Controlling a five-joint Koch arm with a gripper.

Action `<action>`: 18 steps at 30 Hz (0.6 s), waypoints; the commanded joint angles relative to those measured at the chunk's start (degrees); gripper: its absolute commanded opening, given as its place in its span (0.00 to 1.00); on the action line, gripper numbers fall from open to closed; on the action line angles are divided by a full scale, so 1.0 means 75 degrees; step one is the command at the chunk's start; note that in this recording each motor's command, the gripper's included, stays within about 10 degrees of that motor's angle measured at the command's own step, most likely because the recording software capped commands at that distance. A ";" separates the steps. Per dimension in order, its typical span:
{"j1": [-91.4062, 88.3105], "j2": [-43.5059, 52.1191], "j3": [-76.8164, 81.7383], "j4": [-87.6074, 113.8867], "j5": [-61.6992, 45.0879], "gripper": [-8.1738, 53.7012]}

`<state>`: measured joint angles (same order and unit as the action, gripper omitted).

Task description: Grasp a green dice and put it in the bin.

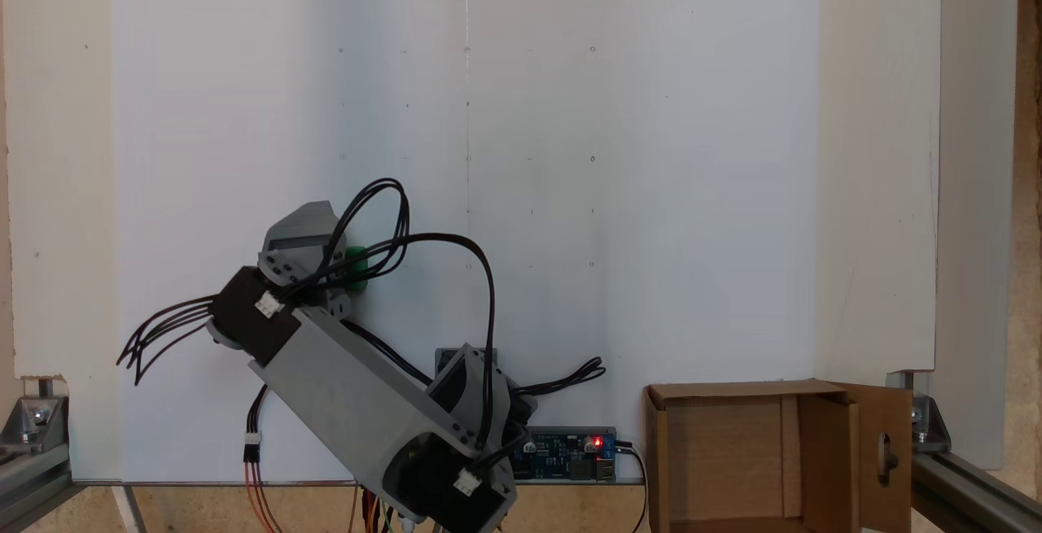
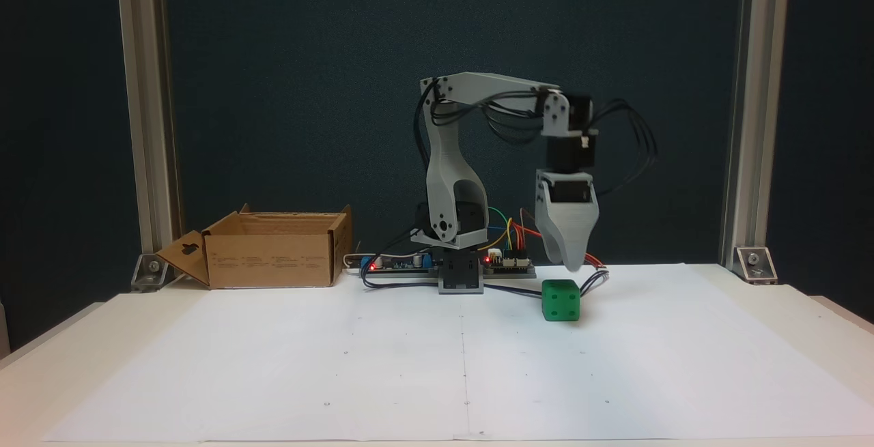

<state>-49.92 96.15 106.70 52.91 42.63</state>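
Fixed view | green dice (image 2: pixel 561 300): rounded cube, sunken pips | pincer (image 2: pixel 570 266): opening unreadable, holding nothing

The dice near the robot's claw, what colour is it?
The green dice is bright green, pips included, clearest in the fixed view from the front.

No legible text in either fixed view.
The bin (image 2: pixel 273 256) has faint printed lines on its front wall, too small and blurred to read. The green dice (image 2: pixel 561 300) shows sunken pips: four countable on the face toward the camera. Circuit boards (image 2: pixel 509 266) by the arm base carry no readable markings.
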 commanded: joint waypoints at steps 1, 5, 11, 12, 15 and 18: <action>-0.0141 -0.0070 -0.0187 -0.0199 0.0832 0.81; -0.0176 -0.0129 -0.0176 -0.0270 0.1078 0.82; -0.0176 -0.0117 -0.0117 -0.0059 0.1090 0.82; -0.0164 -0.0117 -0.0070 -0.0082 0.1090 0.82; -0.0176 -0.0117 -0.0070 -0.0352 0.1090 0.84; -0.0187 -0.0129 -0.0070 -0.0480 0.1090 0.84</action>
<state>-51.33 94.75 107.31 50.01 46.14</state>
